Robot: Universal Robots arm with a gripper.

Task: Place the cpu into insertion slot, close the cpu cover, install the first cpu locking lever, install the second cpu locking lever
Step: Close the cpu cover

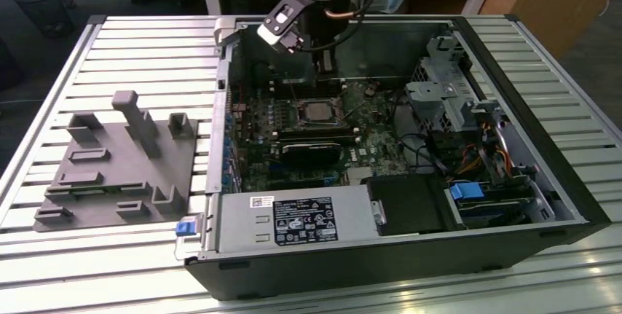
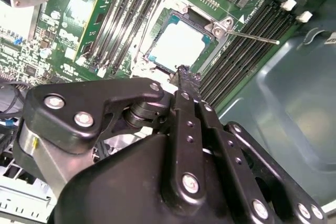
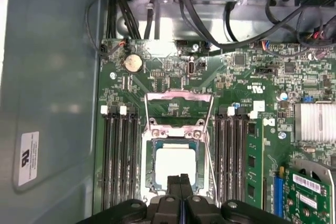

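Open computer case [image 1: 389, 263] on slatted table [image 1: 146, 37]; green motherboard [image 3: 173, 72] lies flat inside.

- The cpu [image 3: 175, 165] is seated in the insertion slot [image 3: 150, 166], silver face up, with the black frame showing around it. It also shows in the exterior view [image 1: 316, 112] and the second wrist view [image 2: 177, 43].
- The cpu cover [image 3: 178, 96] is swung open and stands back from the slot at its hinge side; the board is visible through its window.
- One thin locking lever [image 2: 252, 36] sticks out past a corner of the slot, unlatched.
- Memory slots [image 3: 121, 156] flank the slot on both sides.
- The gripper [image 3: 180, 182] hangs well above the cpu, fingertips pressed together with nothing between them. It is not touching the cpu.
- A grey fixture block [image 1: 116, 168] sits on the table well away from the slot, outside the case.
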